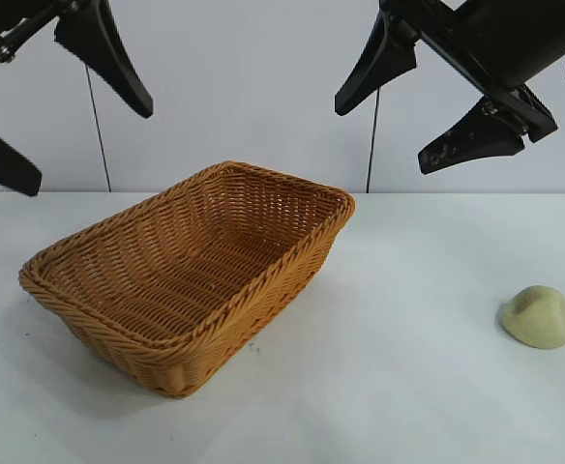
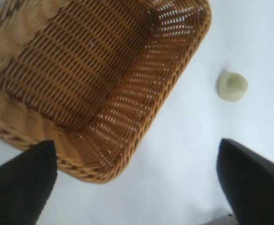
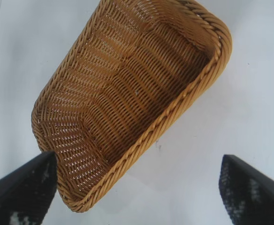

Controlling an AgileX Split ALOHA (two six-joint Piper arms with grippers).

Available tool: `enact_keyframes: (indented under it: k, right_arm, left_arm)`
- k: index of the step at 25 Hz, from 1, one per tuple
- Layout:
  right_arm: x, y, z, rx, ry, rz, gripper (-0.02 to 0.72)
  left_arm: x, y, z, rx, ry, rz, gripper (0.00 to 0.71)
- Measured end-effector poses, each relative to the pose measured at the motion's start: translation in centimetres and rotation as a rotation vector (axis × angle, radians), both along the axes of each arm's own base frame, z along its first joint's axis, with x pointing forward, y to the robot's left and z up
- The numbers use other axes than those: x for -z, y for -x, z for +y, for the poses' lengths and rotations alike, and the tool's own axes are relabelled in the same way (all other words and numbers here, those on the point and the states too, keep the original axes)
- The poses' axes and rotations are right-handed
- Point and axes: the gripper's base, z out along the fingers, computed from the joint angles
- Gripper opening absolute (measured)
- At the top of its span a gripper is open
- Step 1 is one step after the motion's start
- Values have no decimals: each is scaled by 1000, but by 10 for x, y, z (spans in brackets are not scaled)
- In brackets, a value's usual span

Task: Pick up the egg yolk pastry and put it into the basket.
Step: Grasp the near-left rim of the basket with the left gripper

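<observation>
Both end effectors (image 1: pixel 65 106) (image 1: pixel 413 111) open above unlabelled basket (image 1: pixel 191 261), pastry (image 1: pixel 537 316).

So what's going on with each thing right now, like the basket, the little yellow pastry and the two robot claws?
basket: upright on the table, nothing inside it.
egg yolk pastry: lying on the table off to the basket's right, apart from it, not held.
left gripper: up in the air above the basket's left end, jaws wide open, holding nothing.
right gripper: up in the air right of the basket, jaws wide open, holding nothing.
</observation>
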Motion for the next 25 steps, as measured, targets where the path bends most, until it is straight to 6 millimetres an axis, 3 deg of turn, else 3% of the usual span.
enact_keyframes:
  k: [4,13,25]
  right_arm:
    - [0,0,0,3,1,-3,670]
    - [0,0,0,4,1,-4,670]
    - [0,0,0,4,1,-4,670]
  left_arm:
    - [15,11,-1,-138,-37,55,664]
    - [44,-6,3,-454,-74,164,664]
    - [121,-40,-12,-540,-103,251,664]
